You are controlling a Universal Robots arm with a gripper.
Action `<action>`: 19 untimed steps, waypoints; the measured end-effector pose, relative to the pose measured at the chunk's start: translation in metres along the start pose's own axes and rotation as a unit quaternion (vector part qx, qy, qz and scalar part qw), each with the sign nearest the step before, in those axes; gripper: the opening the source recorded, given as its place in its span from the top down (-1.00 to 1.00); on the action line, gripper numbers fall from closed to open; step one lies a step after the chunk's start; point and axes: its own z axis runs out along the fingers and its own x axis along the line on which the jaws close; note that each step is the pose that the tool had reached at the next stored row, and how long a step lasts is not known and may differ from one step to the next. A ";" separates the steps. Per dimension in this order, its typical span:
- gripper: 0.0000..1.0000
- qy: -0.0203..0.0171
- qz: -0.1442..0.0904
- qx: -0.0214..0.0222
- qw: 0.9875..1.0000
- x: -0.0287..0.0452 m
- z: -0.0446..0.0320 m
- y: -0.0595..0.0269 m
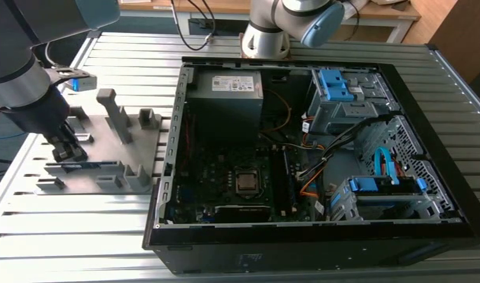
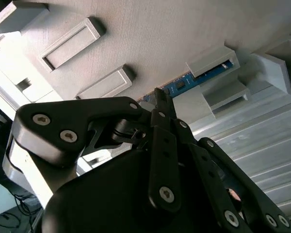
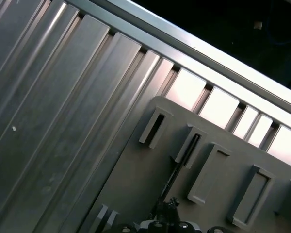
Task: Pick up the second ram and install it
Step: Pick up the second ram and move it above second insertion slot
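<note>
Ribbed metal slats form the table (image 1: 106, 236) that carries everything. At the exterior view's left, the tool (image 1: 67, 148) reaches down from a dark arm onto a grey holder plate (image 1: 91, 138). In the second wrist view its tip (image 2: 160, 99) meets the upper edge of the second ram (image 2: 194, 80), a blue-green strip standing on its long edge. The tool is shut, but whether it is already gripping the strip cannot be told. One end of the strip sits in a slotted grey block (image 2: 213, 60) on the plate. In the exterior view the ram (image 1: 82, 167) lies along the plate's near side, just beside the tool. Just beside the plate stands an open computer case (image 1: 428, 147) with its board (image 1: 216, 171) exposed. Another arm's base (image 1: 263, 35) stands behind the case.
</note>
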 end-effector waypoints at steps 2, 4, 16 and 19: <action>0.80 0.000 -0.008 0.000 1.000 0.0000 0.0000 0.0000; 0.80 0.000 -0.016 0.000 1.000 0.0000 0.0000 0.0000; 0.80 -0.001 -0.069 -0.002 0.998 0.0000 0.0000 0.0000; 0.80 -0.001 -0.083 -0.002 0.997 0.0000 0.0000 0.0000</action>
